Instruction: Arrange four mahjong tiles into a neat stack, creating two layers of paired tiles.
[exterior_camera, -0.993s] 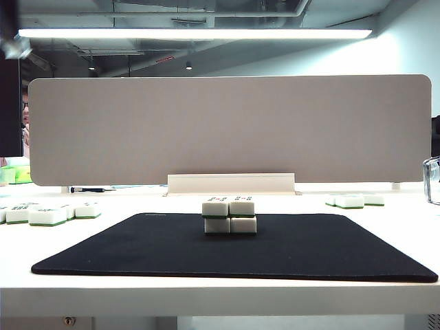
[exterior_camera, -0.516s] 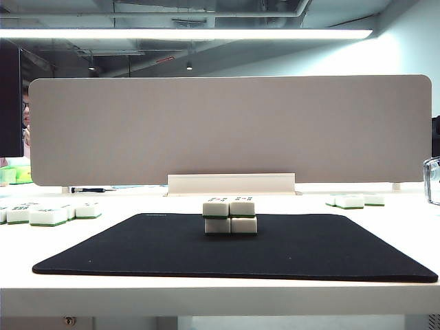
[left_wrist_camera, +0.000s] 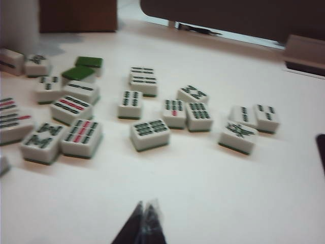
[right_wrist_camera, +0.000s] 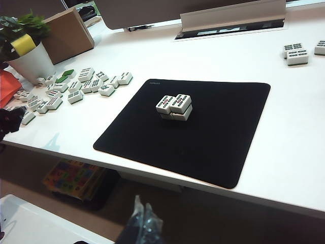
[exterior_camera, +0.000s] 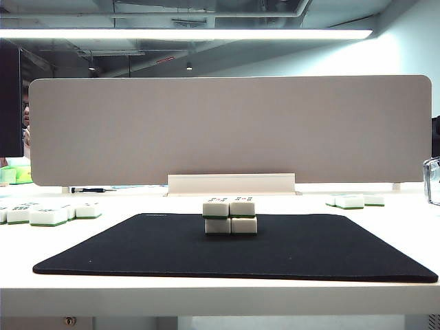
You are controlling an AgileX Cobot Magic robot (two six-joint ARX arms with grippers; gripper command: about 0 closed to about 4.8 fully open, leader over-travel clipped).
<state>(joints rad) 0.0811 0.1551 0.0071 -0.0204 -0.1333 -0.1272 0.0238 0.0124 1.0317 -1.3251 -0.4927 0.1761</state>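
The four mahjong tiles stand as the stack (exterior_camera: 229, 216), two wide and two high, on the black mat (exterior_camera: 137, 247); the right wrist view shows the stack (right_wrist_camera: 174, 107) from above, faces up. No gripper touches it. My left gripper (left_wrist_camera: 143, 206) is shut and empty, hanging over bare white table short of the loose tiles. My right gripper (right_wrist_camera: 142, 203) is shut and empty too, held off the table's front edge, well away from the mat (right_wrist_camera: 213, 152). Neither gripper shows in the exterior view.
Several loose tiles (left_wrist_camera: 150, 133) lie scattered on the white table left of the mat, a few more (exterior_camera: 354, 201) at the far right. A grey divider panel (exterior_camera: 230, 127) closes the back. A plant pot (right_wrist_camera: 30, 61) and a brown box (right_wrist_camera: 66, 33) stand at the far left.
A blurred part of the left arm at the upper left of the exterior view has gone out of sight. The stack and the loose tiles have not moved.
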